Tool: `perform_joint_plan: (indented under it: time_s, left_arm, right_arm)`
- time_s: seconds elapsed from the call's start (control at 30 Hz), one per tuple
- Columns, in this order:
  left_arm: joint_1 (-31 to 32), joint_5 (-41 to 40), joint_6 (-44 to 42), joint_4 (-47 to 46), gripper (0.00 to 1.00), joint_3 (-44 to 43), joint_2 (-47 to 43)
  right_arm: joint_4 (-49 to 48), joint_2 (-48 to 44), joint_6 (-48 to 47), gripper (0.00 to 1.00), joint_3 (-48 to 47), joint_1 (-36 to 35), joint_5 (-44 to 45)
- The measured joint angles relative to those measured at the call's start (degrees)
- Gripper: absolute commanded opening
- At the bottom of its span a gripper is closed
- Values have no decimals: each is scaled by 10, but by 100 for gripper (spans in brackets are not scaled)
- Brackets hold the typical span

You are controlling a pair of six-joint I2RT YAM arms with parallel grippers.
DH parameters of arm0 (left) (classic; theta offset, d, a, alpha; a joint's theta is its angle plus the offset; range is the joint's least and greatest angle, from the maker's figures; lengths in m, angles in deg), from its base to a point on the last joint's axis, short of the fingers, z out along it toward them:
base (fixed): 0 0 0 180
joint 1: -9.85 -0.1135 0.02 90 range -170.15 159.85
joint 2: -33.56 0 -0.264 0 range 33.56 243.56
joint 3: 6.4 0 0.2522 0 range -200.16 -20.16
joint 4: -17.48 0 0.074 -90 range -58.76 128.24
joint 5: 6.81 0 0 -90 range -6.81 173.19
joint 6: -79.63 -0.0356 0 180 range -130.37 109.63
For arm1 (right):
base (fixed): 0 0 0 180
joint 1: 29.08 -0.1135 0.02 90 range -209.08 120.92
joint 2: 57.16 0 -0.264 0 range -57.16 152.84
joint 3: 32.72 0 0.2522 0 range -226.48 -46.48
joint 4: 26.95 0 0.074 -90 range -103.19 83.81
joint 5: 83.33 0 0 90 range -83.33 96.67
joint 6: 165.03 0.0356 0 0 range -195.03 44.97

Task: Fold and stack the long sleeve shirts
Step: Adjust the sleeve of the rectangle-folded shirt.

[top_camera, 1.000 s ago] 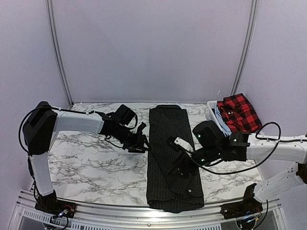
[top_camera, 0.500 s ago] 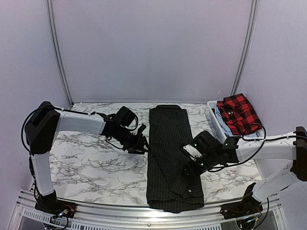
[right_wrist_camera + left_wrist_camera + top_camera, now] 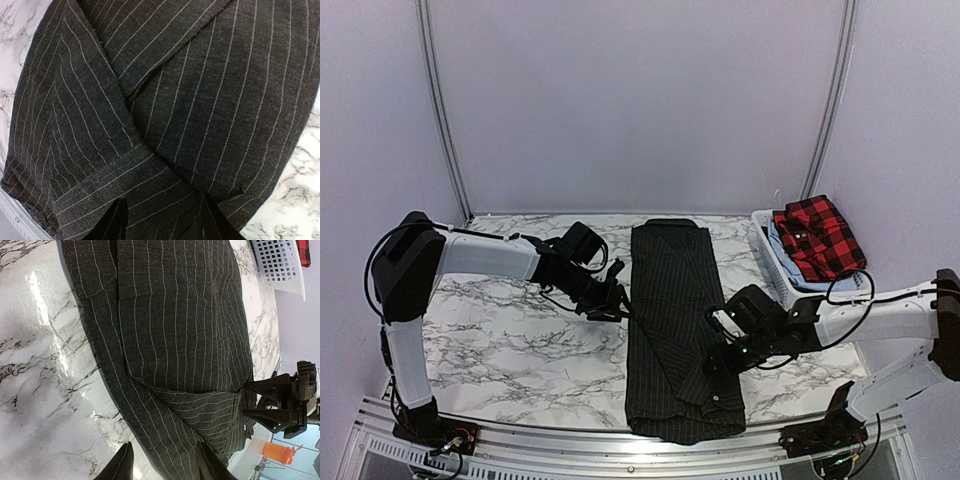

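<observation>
The black pinstriped long sleeve shirt (image 3: 675, 320) lies flat in a long folded strip down the middle of the table, sleeves folded across it (image 3: 200, 100). My left gripper (image 3: 620, 305) sits low at its left edge, open: one finger over the marble, the other over the cloth (image 3: 175, 330), the hem running between them (image 3: 165, 467). My right gripper (image 3: 715, 360) is down on the shirt's right side near the front. Its jaws stand apart over the folded fabric (image 3: 162, 225). The red-and-black checked shirt (image 3: 817, 238) lies folded in the basket.
The white lattice basket (image 3: 767, 250) stands at the table's right edge, and its corner shows in the left wrist view (image 3: 277, 262). Marble tabletop (image 3: 510, 340) stretches left of the shirt. A metal rail (image 3: 520, 440) runs along the near edge.
My right arm has dropped and slid toward the shirt's front right part, its jaws narrowing. The left arm and the shirt have stayed put.
</observation>
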Motion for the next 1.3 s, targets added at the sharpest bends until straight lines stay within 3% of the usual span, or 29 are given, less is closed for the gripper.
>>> perform_joint_plan:
  time_s: [0.3, 0.5, 0.73, 1.07, 1.27, 1.3]
  left_arm:
    - [0, 0, 0, 0, 45, 0, 0]
    - [0, 0, 0, 0, 45, 0, 0]
    - [0, 0, -2, 0, 45, 0, 0]
    - [0, 0, -2, 0, 45, 0, 0]
    - [0, 0, -3, 0, 45, 0, 0]
    - [0, 0, -3, 0, 45, 0, 0]
  right_arm:
    - [-3, 0, 15, 39, 0, 0, 40]
    - [-4, 4, 19, 26, 0, -8, 38]
    - [-2, 5, 17, 1, -3, -26, 23]
    - [31, -14, -9, 0, -64, -43, 12]
    - [39, -9, -46, 0, -128, -85, -45]
    - [37, -4, -51, 4, -136, -93, -59]
